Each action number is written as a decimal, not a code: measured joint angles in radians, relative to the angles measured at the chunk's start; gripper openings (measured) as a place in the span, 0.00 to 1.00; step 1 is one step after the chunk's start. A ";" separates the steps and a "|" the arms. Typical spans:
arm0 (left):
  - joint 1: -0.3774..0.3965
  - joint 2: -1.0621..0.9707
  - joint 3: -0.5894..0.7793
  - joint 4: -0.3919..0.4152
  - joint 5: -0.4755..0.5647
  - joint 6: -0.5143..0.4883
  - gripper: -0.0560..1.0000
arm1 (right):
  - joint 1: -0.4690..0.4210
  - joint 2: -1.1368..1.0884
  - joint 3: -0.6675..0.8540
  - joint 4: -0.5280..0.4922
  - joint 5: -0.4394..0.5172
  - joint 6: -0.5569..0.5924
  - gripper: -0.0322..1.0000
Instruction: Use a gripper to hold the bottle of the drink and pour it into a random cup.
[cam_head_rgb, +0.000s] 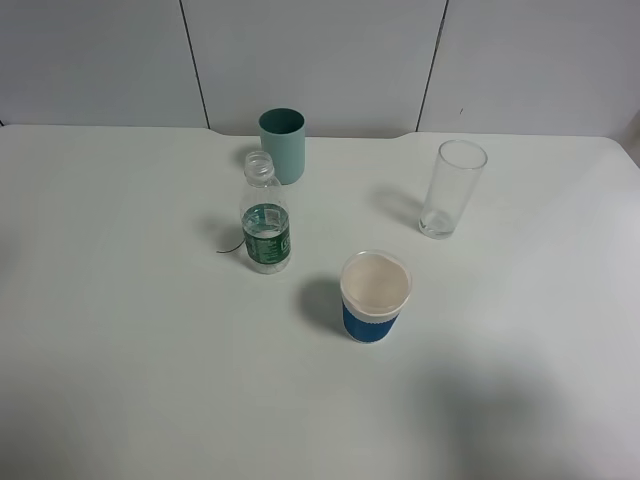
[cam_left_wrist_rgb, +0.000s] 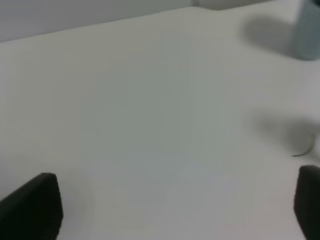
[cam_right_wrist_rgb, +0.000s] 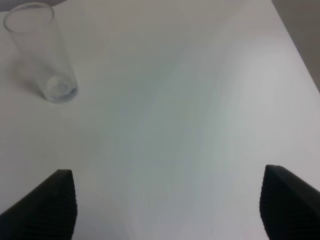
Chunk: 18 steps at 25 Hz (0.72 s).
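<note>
A smooth white table (cam_head_rgb: 130, 330) with a matte top carries four containers, all upright and apart from one another.

The bottle (cam_head_rgb: 265, 215) is small, clear plastic, with a ribbed, capless neck and a green label band around its lower body. It stands a little left of the table's middle. The drink (cam_head_rgb: 266, 258) shows as colourless liquid through the wall, filling the lower part; its exact level is hard to read.

At about 1 o'clock from the bottle, near it, stands the cup (cam_head_rgb: 283, 145): a plain teal cylinder, opaque, no handle, its inside in shadow, so any contents cannot be told. In the left wrist view it is only a blurred teal edge.

At about 4 o'clock from the bottle is a paper cup (cam_head_rgb: 375, 297), white with a blue sleeve and a rolled rim; its pale inside looks empty.

At about 3 o'clock from the bottle, well apart, stands a tall clear glass (cam_head_rgb: 451, 188), straight-walled with a thick base, with nothing visible in it.

The left gripper (cam_left_wrist_rgb: 175, 205) shows two black jaw tips spread wide at the frame's lower corners over bare table, holding nothing. The right gripper (cam_right_wrist_rgb: 167, 205) shows two black ribbed jaw tips likewise spread wide, nothing between them, with the glass ahead and off to one side. Neither gripper appears in the high view.
</note>
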 joint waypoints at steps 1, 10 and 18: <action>0.020 -0.019 -0.014 0.003 0.034 0.000 0.93 | 0.000 0.000 0.000 0.000 0.000 0.000 0.76; 0.224 -0.242 -0.032 -0.040 0.172 0.024 0.93 | 0.000 0.000 0.000 0.000 0.000 0.000 0.76; 0.236 -0.431 -0.032 -0.125 0.224 0.075 0.93 | 0.000 0.000 0.000 0.000 0.000 0.000 0.76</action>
